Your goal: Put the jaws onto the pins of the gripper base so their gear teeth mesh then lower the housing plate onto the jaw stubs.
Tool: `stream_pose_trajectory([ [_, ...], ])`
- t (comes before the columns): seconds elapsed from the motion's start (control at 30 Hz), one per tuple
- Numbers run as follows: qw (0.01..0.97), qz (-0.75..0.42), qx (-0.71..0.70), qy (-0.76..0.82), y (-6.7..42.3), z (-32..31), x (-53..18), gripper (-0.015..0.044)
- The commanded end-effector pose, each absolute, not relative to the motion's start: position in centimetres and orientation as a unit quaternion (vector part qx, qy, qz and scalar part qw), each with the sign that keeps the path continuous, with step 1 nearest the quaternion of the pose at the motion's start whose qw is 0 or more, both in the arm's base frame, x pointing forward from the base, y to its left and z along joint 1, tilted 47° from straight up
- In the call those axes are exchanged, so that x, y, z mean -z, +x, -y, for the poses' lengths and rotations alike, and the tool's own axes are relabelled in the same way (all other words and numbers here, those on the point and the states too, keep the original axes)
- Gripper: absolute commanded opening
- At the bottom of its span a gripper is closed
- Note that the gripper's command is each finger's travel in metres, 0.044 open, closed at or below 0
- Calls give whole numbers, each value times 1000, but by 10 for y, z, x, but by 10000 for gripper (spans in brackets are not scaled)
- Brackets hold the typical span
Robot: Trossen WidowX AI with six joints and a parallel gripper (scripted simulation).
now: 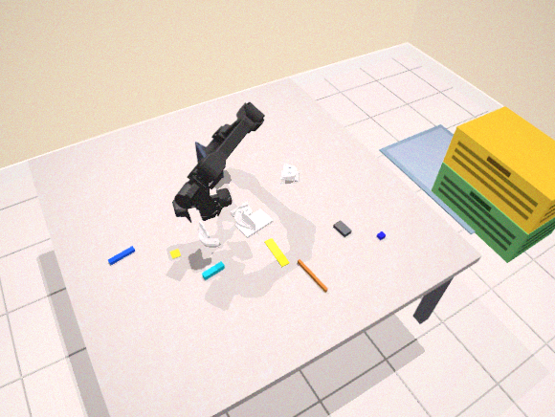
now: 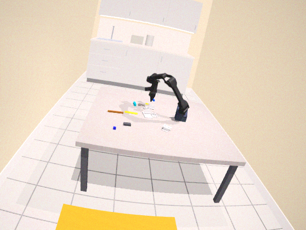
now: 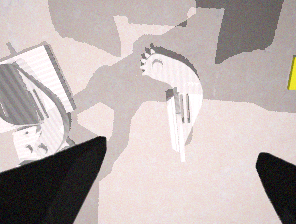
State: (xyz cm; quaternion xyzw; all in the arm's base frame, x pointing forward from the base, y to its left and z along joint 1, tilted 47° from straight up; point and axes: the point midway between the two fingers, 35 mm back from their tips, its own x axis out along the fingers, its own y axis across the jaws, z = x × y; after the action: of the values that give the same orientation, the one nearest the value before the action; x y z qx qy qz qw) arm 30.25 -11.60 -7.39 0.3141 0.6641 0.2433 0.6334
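Note:
My gripper (image 1: pixel 199 219) (image 2: pixel 151 101) (image 3: pixel 179 151) is open and empty, above the table over a loose white jaw (image 1: pixel 210 242) (image 3: pixel 190 80). In the wrist view this jaw lies ahead of and between the fingertips, its gear teeth toward the upper left. The white gripper base (image 1: pixel 260 221) (image 2: pixel 148 115) (image 3: pixel 56 70) lies beside it, with the other curved white jaw (image 1: pixel 245 218) (image 3: pixel 63 114) on it. Whether that jaw sits on a pin cannot be told, and the pins are unclear. A small white part (image 1: pixel 289 174) (image 2: pixel 166 128), seemingly the housing plate, lies apart.
A cyan bar (image 1: pixel 213 271), a yellow square (image 1: pixel 175 253) and a blue bar (image 1: pixel 122 255) lie near the loose jaw. A yellow strip (image 1: pixel 277 252) and an orange stick (image 1: pixel 312 275) lie beyond the base. A dark block (image 1: pixel 342 229) and a blue cube (image 1: pixel 381 235) lie farther off.

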Motion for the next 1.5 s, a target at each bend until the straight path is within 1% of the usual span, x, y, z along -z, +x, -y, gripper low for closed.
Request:
stream_pose_trajectory([
  [0.0,646,-654,-270,287,301,120,77,440],
  [0.27,663,-635,-314,244,299,125,81,440],
  [0.43,663,-635,-314,244,299,124,83,440],
  [0.63,662,-634,-315,244,296,95,107,440],
  [1.47,662,-634,-315,244,296,95,107,440],
])
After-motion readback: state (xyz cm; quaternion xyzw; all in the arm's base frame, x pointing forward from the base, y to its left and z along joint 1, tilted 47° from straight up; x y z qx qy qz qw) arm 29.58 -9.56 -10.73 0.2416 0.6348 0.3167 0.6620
